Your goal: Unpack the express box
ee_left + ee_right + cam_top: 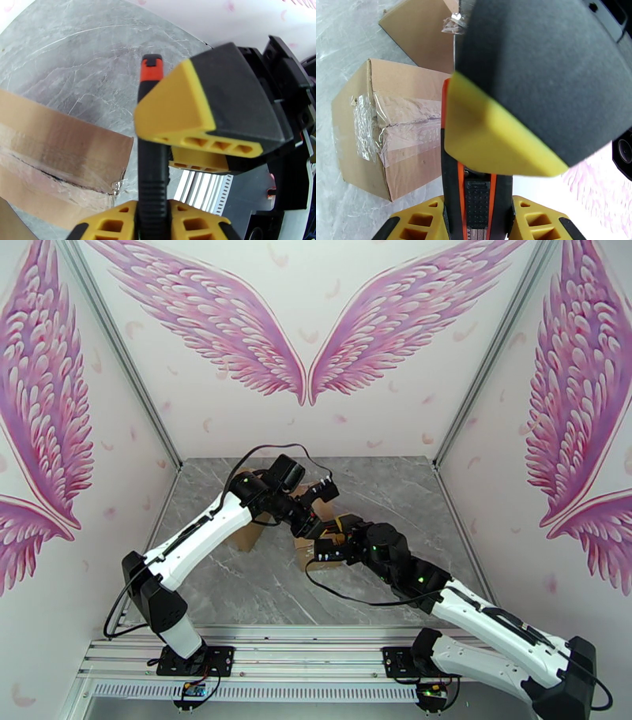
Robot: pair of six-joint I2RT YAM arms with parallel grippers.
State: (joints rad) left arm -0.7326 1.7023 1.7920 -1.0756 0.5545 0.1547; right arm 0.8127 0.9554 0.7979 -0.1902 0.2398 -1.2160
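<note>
Left gripper (152, 223) is clamped on the utility knife (152, 165). Its yellow fingers (114, 223) press against both sides of the black handle, and the orange tip points away from the wrist, just past the box (59, 158) edge. Right gripper (477, 221) grips the same knife, its fingers tight against the handle on either side of the ridged slider. The two meet right over the box, so close that each wrist view has a finger of the other gripper looming in front.

The box sits at the middle of the grey table (237, 595), mostly under the arms in the top view. Clear tape (403, 130) crosses its seam and wraps over one edge. In the left wrist view a dark line runs along that taped seam. A further cardboard panel (422, 35) lies just beyond the box. Bare tabletop spreads from the box toward the rail (276, 650) and behind it to the back wall. The side walls stand well apart from the box.
</note>
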